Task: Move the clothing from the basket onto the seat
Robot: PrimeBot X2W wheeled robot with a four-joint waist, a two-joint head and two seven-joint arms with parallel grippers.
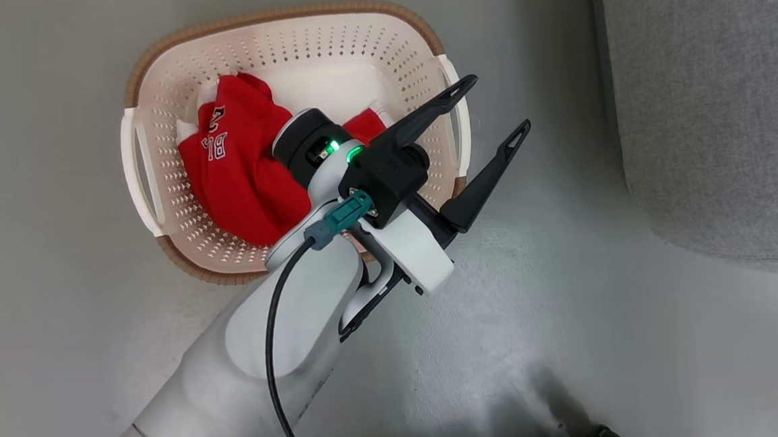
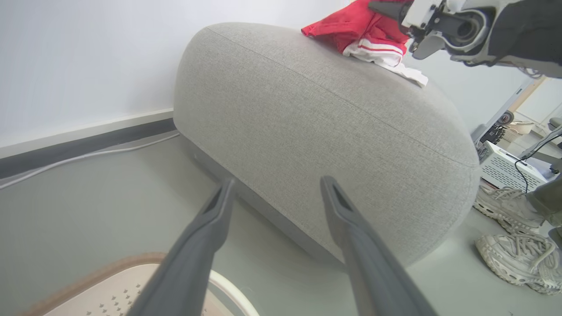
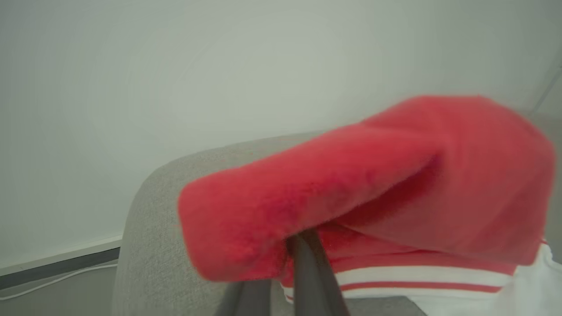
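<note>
While the right gripper (image 3: 293, 259) clamped clothing (image 3: 373, 175) over the seat (image 3: 149, 228) — left gripper (image 1: 496, 107) agape, empty — releasing near its rounded edge risked slippage.

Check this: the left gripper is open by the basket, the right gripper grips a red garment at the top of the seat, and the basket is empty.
Wrong on the basket: the head view shows a lettered red garment lying in it. The left gripper is open, and the right gripper does grip another red garment at the seat.
</note>
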